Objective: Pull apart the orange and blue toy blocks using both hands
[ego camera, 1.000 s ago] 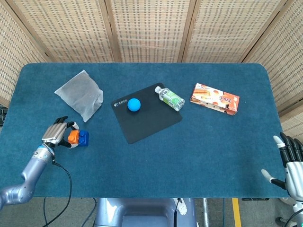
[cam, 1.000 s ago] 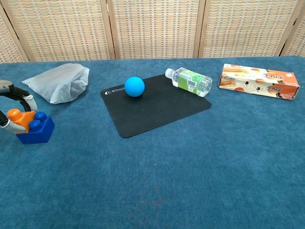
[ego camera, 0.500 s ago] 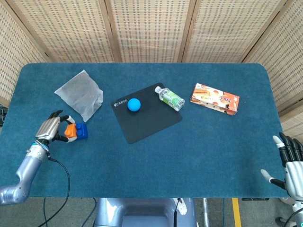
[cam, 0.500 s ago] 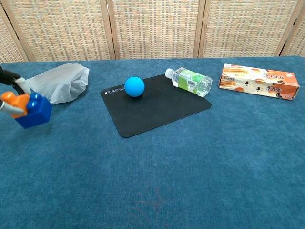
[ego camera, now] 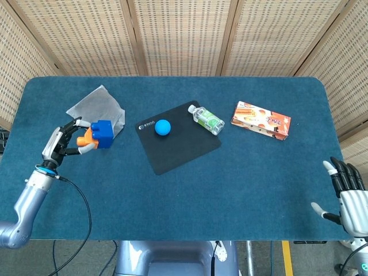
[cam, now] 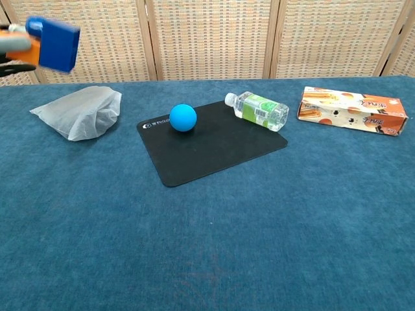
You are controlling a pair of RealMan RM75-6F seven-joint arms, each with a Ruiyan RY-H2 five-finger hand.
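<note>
While the fuzzy blue table [ego camera: 172,190] sits under everything, my left hand [ego camera: 60,144] grips the joined plastic blocks aloft near the crinkly bag [ego camera: 98,112]: chunky blue block [ego camera: 104,132], small orange block [ego camera: 86,138]. My right hand [ego camera: 347,192] hangs splayed, holding nothing.

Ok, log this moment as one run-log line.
left robot hand: holds joined orange and blue toy blocks aloft | right robot hand: open, table edge | blocks: not separated

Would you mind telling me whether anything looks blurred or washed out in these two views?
Chest view: the blue block with the orange block is smeared by motion blur at the top left; the rest is sharp. Head view: evenly lit, sharp, with the left robot hand holding the blocks clearly.
</note>
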